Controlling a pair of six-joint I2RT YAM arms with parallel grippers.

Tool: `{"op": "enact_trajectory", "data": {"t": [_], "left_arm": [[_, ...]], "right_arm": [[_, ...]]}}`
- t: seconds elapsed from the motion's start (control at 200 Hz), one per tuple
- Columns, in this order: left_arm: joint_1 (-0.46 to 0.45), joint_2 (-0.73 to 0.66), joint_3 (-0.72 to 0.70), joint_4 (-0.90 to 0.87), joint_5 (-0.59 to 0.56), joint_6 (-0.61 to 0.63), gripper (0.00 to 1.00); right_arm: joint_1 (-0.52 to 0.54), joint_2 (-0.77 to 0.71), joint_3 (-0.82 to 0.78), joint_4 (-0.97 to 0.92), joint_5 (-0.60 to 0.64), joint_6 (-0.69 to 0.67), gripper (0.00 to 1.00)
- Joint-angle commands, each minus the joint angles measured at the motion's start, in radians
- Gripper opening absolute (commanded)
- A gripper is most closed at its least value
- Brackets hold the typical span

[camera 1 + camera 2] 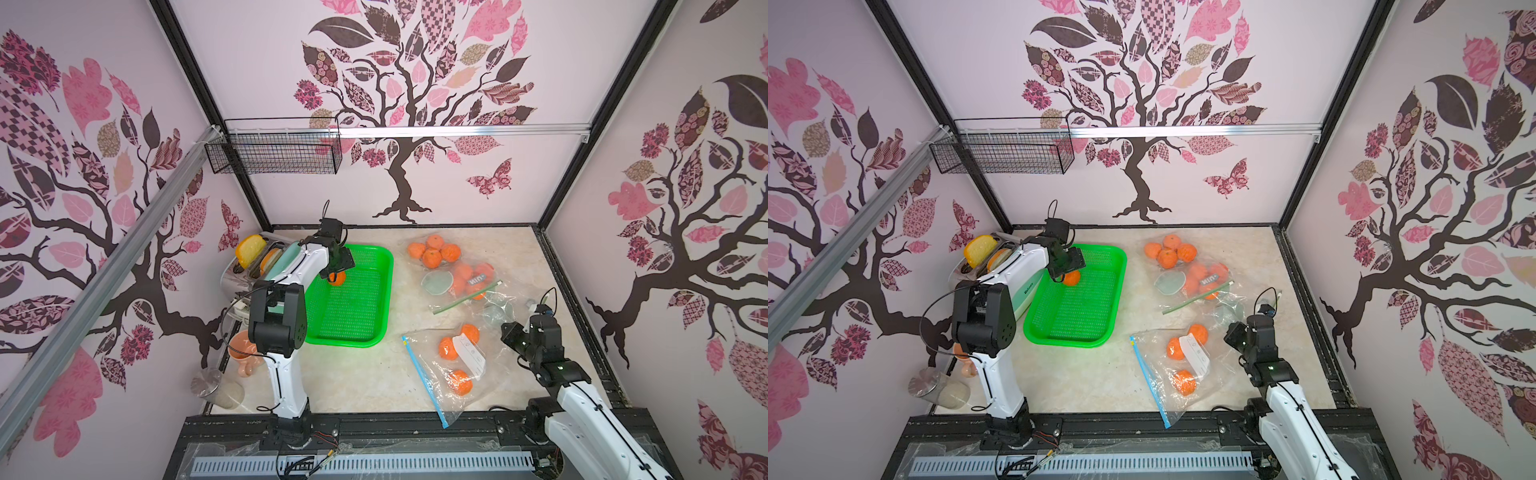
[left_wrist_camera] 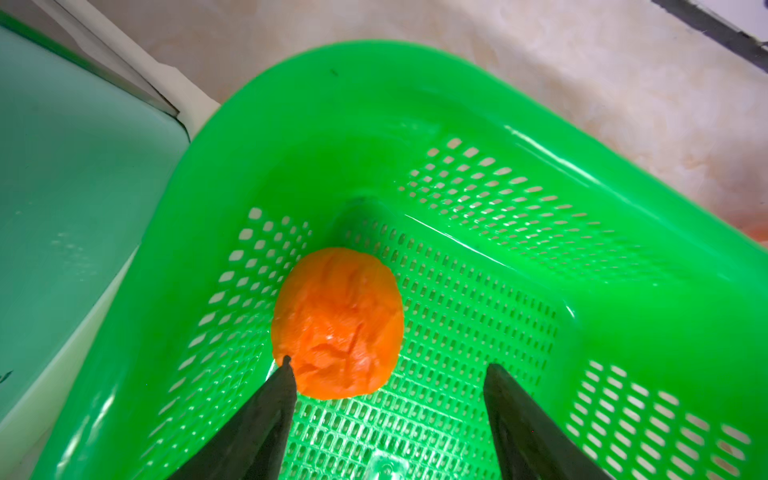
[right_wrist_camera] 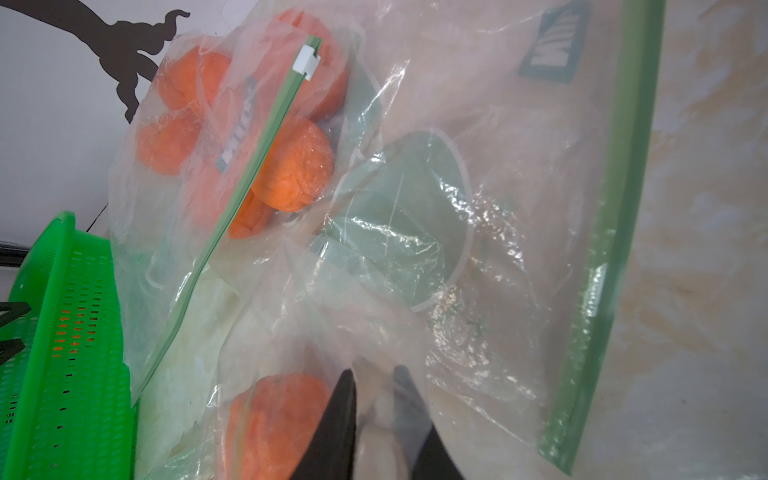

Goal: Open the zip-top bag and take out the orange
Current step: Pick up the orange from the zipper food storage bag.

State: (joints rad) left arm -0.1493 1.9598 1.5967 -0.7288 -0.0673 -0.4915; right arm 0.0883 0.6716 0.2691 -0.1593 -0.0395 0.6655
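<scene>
**Top views.** L arm reached over the green basket (image 1: pixel 345 341), with the left gripper (image 1: pixel 333 277) low at the basket's rear corner, beside the toaster (image 1: pixel 249 266). One orange (image 1: pixel 338 279) sat in the basket right under it, and both top views agreed on this. The right gripper (image 1: pixel 505 328) was down at the table's R side, against a crumpled green-zip bag (image 1: pixel 494 309). A blue-zip bag (image 1: pixel 457 365) w/ three oranges lay near the front edge. A rear bag (image 1: pixel 461 276) of oranges lay further back.

**Left wrist.** The left gripper (image 2: pixel 388 363) had its jaws wide apart and held nothing. The orange (image 2: pixel 336 324) rested on the basket's mesh floor. One fingertip (image 2: pixel 286 370) was touching or just beside its edge; the other finger was apart from it.

**Right wrist.** The right gripper (image 3: pixel 376 399) had its jaws nearly closed, pinching the clear film of the green-zip bag (image 3: pixel 498 291). Whether the bag's mouth was open cd not be told. A second orange (image 3: pixel 274 424) showed through film beside the fingers; which bag held it was unclear.

**Assessment.** Judged near complete: the orange was out and lay in the basket, apparently let go. Left to do: L arm to lift clear and R to drop the bag. The other bags were not emptied.
</scene>
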Motion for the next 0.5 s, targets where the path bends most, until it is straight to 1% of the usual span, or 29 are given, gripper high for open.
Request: {"op": "enact_trajectory", "data": {"t": [0.0, 0.075, 0.115, 0.185, 0.21, 0.26, 0.305, 0.32, 0.37, 0.425, 0.495], "left_arm": [[-0.013, -0.079, -0.056, -0.008, 0.038, -0.003, 0.72], [-0.057, -0.208, -0.188, 0.069, 0.126, -0.012, 0.68], [-0.102, -0.286, -0.278, 0.122, 0.162, -0.029, 0.64], [-0.216, -0.428, -0.463, 0.247, 0.238, -0.04, 0.58], [-0.256, -0.47, -0.525, 0.277, 0.243, -0.057, 0.54], [-0.333, -0.556, -0.638, 0.322, 0.245, -0.109, 0.43], [-0.417, -0.626, -0.725, 0.364, 0.257, -0.115, 0.4], [-0.442, -0.648, -0.745, 0.362, 0.246, -0.122, 0.39], [-0.529, -0.715, -0.792, 0.326, 0.192, -0.144, 0.3], [-0.631, -0.777, -0.833, 0.332, 0.181, -0.137, 0.29], [-0.726, -0.837, -0.845, 0.28, 0.19, -0.137, 0.27]], "right_arm": [[-0.004, -0.01, 0.002, -0.002, 0.003, -0.008, 0.21], [-0.005, -0.005, 0.002, 0.005, 0.01, -0.007, 0.21], [-0.009, -0.002, 0.002, 0.008, 0.007, -0.007, 0.21], [-0.016, 0.003, 0.004, 0.011, 0.001, -0.009, 0.21], [-0.018, 0.004, 0.004, 0.009, 0.0, -0.01, 0.21], [-0.018, 0.003, 0.002, 0.011, -0.006, -0.009, 0.21], [-0.018, 0.002, 0.002, 0.008, -0.005, -0.009, 0.21], [-0.018, 0.002, 0.002, 0.008, -0.004, -0.01, 0.21], [-0.019, 0.0, -0.001, 0.013, -0.004, -0.009, 0.21], [-0.021, 0.002, 0.002, 0.011, -0.002, -0.009, 0.21], [-0.021, 0.002, 0.003, 0.01, -0.002, -0.009, 0.21]]}}
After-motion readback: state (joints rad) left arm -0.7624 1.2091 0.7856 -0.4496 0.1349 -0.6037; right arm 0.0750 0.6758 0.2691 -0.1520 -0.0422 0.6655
